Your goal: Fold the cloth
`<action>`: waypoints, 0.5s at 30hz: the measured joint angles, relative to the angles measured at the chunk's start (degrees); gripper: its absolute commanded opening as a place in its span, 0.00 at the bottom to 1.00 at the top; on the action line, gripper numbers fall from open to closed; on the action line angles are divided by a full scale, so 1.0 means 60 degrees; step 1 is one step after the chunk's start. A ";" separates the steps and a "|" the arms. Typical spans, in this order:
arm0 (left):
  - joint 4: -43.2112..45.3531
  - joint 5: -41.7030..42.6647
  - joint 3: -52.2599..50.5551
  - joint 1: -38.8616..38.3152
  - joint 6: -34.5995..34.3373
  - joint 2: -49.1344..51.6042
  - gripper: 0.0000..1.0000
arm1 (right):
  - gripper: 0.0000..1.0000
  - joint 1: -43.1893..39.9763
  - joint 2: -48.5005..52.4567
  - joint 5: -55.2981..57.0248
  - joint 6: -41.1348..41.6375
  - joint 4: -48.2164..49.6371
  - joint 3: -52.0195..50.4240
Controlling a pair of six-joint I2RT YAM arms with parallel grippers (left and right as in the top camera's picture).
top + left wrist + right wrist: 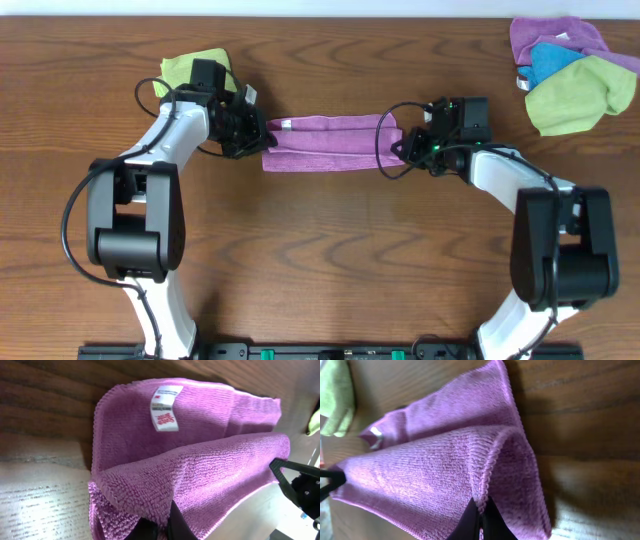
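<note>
Magenta cloth (325, 143) stretched as a folded strip over the table (320, 270), one end pinched by the left pincer (264, 138), the other by the right pincer (397, 147), white tag (165, 407) faced upward.

overhead: straight down, far | wrists: close, low (facing each other) | shared: cloth (325, 143)

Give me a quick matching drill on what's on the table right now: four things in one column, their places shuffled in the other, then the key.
1. purple cloth
2. white tag
3. single green cloth
4. pile of cloths

A. far corner on the right arm's side
B. stretched between left end effector and right end effector
C. beyond the left arm's wrist
D. on the purple cloth's end by the left end effector

Pairs: 1-B, 2-D, 3-C, 4-A
</note>
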 measured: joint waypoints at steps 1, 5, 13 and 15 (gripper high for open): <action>0.0025 0.0000 0.0007 0.0000 0.0000 0.0080 0.06 | 0.02 0.0007 0.0062 0.0011 -0.0004 0.0076 0.0000; 0.0069 -0.0033 0.0018 0.0000 -0.0004 0.0568 0.06 | 0.02 0.0015 0.0113 0.0069 -0.0033 0.0288 0.0000; 0.0331 -0.0029 0.0018 0.0000 -0.0004 0.0812 0.06 | 0.02 0.0022 0.0426 0.0120 -0.0036 0.0353 0.0000; 0.0350 -0.0029 0.0022 0.0000 -0.0007 0.0812 0.06 | 0.01 0.0022 0.0484 0.0117 -0.0036 0.0397 0.0000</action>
